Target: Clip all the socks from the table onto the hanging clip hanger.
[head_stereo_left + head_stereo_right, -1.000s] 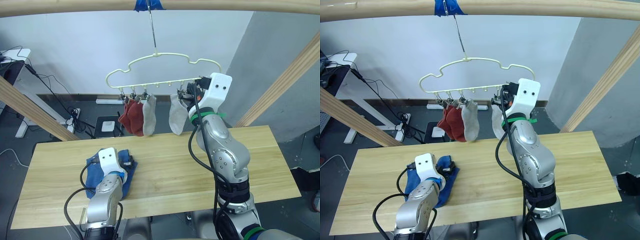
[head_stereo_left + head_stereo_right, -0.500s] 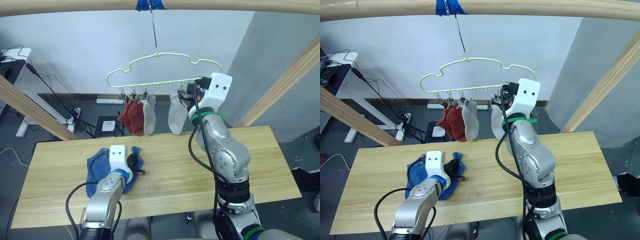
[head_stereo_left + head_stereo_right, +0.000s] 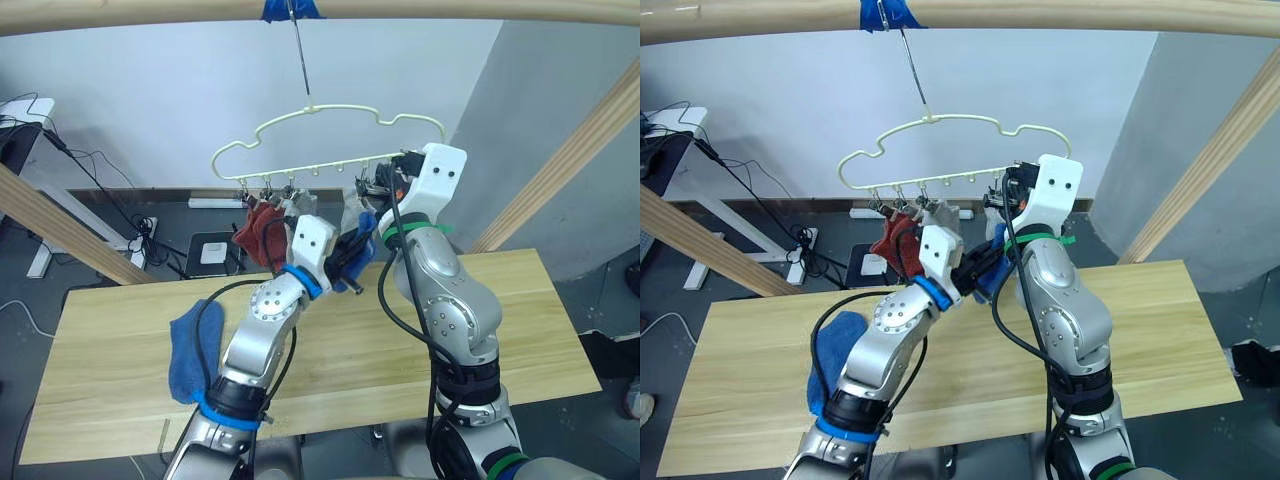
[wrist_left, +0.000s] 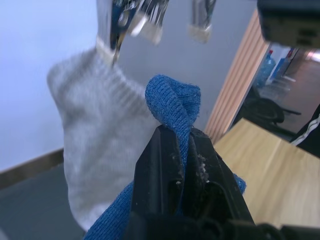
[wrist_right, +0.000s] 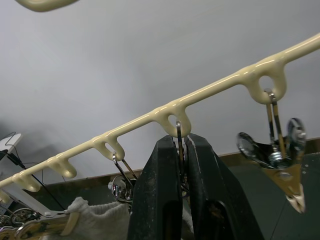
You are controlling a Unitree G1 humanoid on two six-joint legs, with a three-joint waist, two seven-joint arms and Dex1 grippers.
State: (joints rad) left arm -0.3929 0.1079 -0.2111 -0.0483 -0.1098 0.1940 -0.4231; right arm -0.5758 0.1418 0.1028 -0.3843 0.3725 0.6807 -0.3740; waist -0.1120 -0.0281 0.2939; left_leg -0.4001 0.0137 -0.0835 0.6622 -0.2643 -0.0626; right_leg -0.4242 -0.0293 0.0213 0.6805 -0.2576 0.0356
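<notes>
We see the table (image 3: 330, 350) with one blue sock (image 3: 186, 350) lying at its left end. Above it hangs the hanger (image 3: 330, 140), carrying two red socks (image 3: 258, 232) and two grey socks (image 4: 95, 145). Our left gripper (image 4: 182, 150) is raised beside the grey ones, fingers pinched on a second blue sock (image 4: 172, 102). Our right gripper (image 5: 181, 155) is clamped on a clip (image 5: 178, 137) of the hanger.

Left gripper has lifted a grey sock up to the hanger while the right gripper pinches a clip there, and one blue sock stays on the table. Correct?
Not quite: the left gripper holds a blue sock, as the left wrist view shows. The rest stands: right gripper on a clip, another blue sock on the table.
</notes>
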